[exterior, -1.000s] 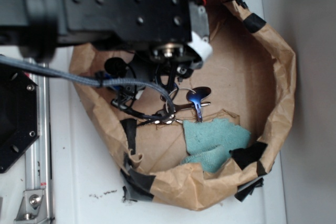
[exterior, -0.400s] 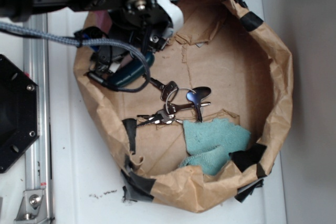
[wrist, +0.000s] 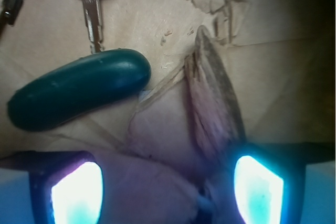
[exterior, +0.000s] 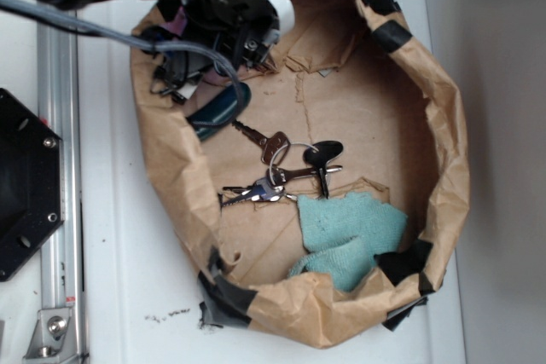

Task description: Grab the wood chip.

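- So, wood chip (wrist: 212, 95) lies flat on the brown paper, just ahead of the claw (wrist: 167, 184), nearer its right finger than its left.
- Claw fingers spread apart, holding nothing.
- Likely light, thin, stiff, maybe brittle along the grain.
- Best pinched across the narrow width mid-length; flatness makes it hard to catch.
- Green handle (wrist: 79, 95) sits ahead-left, apart from the chip.

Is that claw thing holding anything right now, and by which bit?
Nothing is held. The gripper is open, with the wood chip lying ahead between its fingers, ungrasped.
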Robot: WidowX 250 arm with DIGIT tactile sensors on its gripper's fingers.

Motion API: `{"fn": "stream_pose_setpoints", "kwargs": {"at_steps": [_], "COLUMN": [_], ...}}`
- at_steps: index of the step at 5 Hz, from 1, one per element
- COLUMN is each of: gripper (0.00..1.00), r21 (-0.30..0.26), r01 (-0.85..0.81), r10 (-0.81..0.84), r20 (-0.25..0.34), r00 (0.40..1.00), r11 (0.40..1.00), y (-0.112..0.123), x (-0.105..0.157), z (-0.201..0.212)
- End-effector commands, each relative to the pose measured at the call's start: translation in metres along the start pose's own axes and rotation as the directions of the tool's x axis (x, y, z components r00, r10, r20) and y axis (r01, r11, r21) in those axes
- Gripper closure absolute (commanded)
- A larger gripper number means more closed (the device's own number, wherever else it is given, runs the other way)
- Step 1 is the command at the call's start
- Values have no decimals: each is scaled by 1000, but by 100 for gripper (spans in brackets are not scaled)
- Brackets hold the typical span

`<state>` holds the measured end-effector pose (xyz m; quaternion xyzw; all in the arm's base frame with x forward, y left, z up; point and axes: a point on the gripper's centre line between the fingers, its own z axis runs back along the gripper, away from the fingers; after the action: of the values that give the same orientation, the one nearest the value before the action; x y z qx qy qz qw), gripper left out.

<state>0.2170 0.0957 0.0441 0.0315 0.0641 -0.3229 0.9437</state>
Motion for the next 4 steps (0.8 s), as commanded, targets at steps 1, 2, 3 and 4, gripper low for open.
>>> {"fn": "stream_pose_setpoints", "kwargs": {"at_steps": [1,2,3,4], "gripper": [0,0,0,0], "r21": [49,56,56,47], "r01": [8,14,-1,-7], "r10": [-7,-13,4,10], "r20": [-14,-27,-51,-62], "r00": [1000,1000,999,998], "r11": [999,998,998,999], "y": [7,1,3,6], "x": [17,25,27,29], "z": [-4,-4,-15,-23]}}
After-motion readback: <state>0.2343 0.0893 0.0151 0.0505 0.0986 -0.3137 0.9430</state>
